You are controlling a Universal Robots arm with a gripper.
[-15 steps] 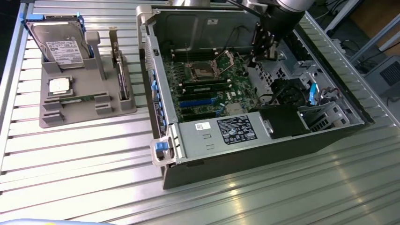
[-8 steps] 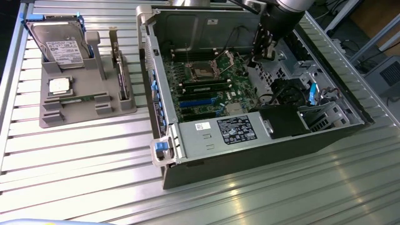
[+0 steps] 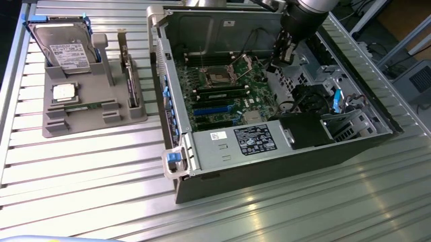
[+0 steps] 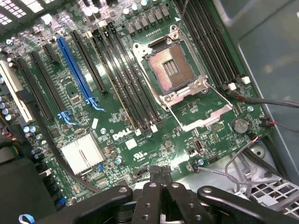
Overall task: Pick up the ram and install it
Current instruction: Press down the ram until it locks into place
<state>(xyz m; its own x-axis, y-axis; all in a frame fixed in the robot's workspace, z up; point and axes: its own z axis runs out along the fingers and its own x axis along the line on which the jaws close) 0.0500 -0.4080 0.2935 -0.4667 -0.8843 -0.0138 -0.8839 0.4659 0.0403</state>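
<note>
One ram (image 3: 84,106) is lying flat in the tray (image 3: 88,126), well apart from the gripper (image 4: 161,175), which is hovering over the motherboard (image 4: 126,135) with jaws pressed together on nothing; being seemingly light, stiff and fragile, it is calling for an edge hold.

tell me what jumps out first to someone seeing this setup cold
The open computer case lies on the slatted metal table, its green motherboard bare with an empty processor socket. The robot arm reaches in from above, its gripper hanging over the board. On the exterior view's left, a grey parts holder carries a hard drive.
</note>
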